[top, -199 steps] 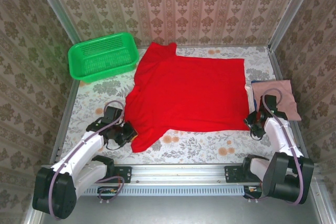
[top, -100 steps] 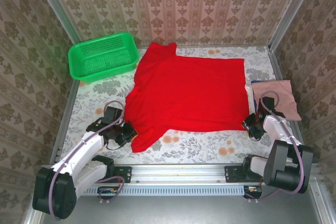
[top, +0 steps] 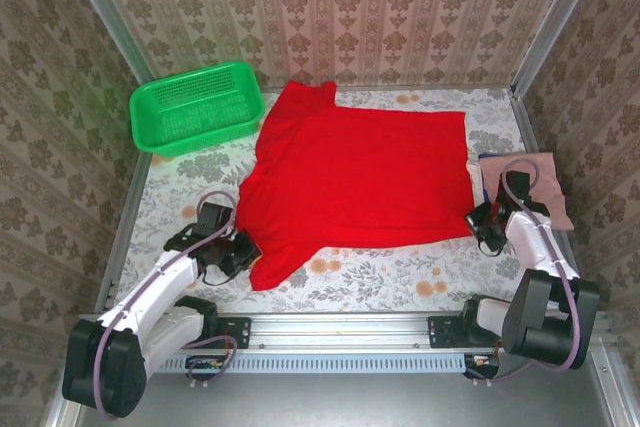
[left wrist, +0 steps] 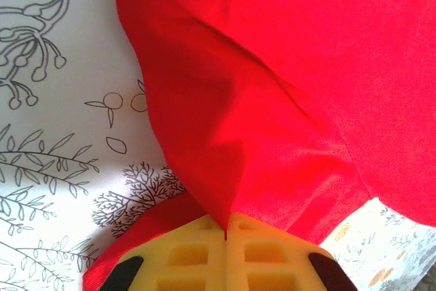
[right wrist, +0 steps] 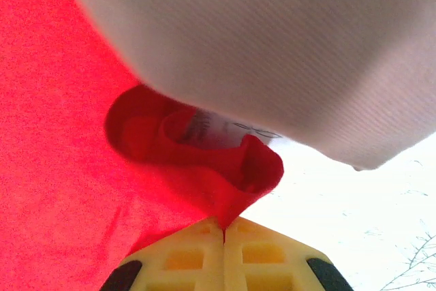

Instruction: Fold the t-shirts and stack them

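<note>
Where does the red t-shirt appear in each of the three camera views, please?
Top external: the red t-shirt lies spread across the middle of the picture.
Left wrist: the red t-shirt takes the upper right, a corner pinched in the left pincer at the bottom.
Right wrist: the red t-shirt covers the left, its edge pinched in the right pincer.
Shared landmark: the floral table cover beside it in every view.

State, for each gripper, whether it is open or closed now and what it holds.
Left gripper: closed, pinching the red t-shirt.
Right gripper: closed, pinching the red t-shirt too.
</note>
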